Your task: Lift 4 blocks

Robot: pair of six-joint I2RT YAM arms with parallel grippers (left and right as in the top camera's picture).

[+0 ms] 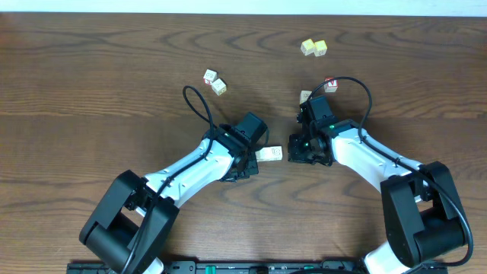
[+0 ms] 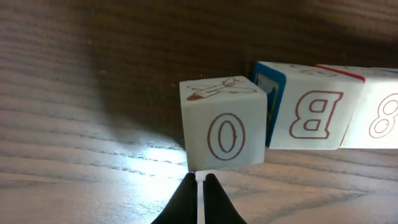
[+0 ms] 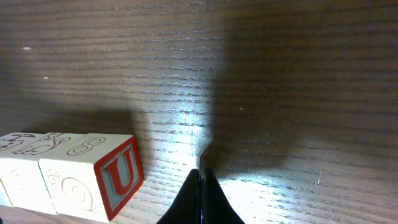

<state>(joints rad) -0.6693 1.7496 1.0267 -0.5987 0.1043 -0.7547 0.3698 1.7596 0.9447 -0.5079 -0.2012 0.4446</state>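
Row of blocks (image 1: 268,154) near tabletop (image 1: 91,76) centre, between arms. Left gripper (image 2: 200,186) closed, empty, tips at O-marked end block (image 2: 222,130). Right gripper (image 3: 200,183) closed, empty, off opposite end, not touching. Advice: square offset end block, squeeze both ends evenly, lift level.

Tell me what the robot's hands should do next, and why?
Probably slide the shut right hand sideways to the U block, which lies to its side. The shut left hand sits at the O block, at the other end of the row, so squeezing from both ends might lift it.
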